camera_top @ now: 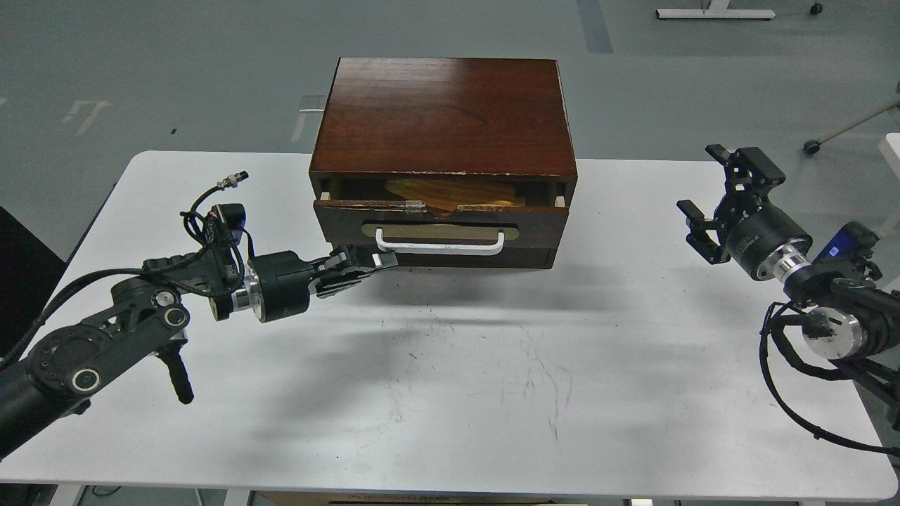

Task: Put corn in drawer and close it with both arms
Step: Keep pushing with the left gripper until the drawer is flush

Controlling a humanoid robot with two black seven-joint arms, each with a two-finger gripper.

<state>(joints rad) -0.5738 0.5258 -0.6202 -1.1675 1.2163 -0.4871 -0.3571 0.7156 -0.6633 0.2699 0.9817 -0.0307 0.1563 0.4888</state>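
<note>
White rectangular table top (pixel 457 393), rounded corners, scuffed with thin dark scratch marks near centre. Dark red-brown wooden cabinet top (pixel 443 116), glossy, planked grain, standing at table's far middle. Plain handleless dark panel (pixel 478 260) at cabinet base. Grey floor (pixel 176 63) beyond, faint white markings at left. White metal stand base (pixel 714 13) top right; small black caster wheel (pixel 812 147) on thin leg at right edge.

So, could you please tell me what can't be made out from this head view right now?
- The corn: only a yellow strip shows through the gap; the cabinet top hides the rest.
- The drawer interior: mostly hidden by that top.
- The left gripper: fingers dark and bunched near the white handle; contact unclear.
- Both arms: cut off by the picture's side edges.
- The right gripper is clearly open.
</note>
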